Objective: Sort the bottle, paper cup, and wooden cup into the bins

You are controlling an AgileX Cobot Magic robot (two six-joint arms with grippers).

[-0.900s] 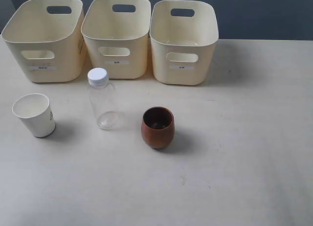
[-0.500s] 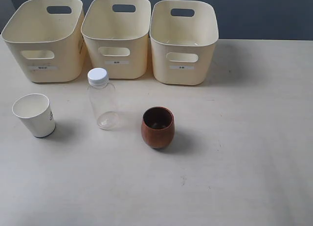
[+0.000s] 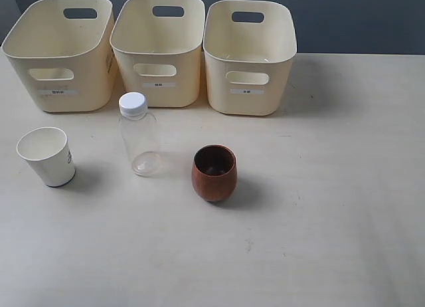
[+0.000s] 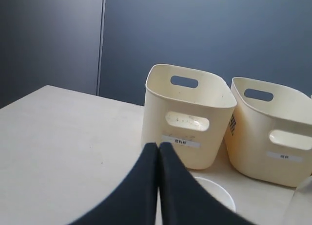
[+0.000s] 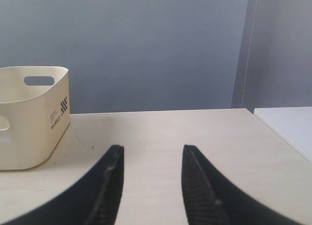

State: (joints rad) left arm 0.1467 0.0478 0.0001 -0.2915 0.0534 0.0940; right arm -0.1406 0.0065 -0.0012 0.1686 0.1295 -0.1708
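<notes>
Fingers first: your left gripper has its two dark fingers pressed together with no gap and nothing between them, while your right gripper has its fingers spread wide, also empty.

Nothing has changed over the last second. The exterior view matches its two earlier pictures, with all three items standing where they were and neither arm in that view. You have not started sorting, so every item is left to do.

Just beyond the left fingers you can see the white rim of the paper cup, partly hidden by them, and past it two of the bins. At the edge of that view a clear blur is probably the bottle, though I cannot be sure. The right fingers touch nothing; ahead of them is bare table and one bin off to the side.

From outside, the paper cup, the bottle and the wooden cup stand upright on the table, well apart from one another, in front of the three bins. The bins look empty. You will likely need to part the left fingers before taking the paper cup.
</notes>
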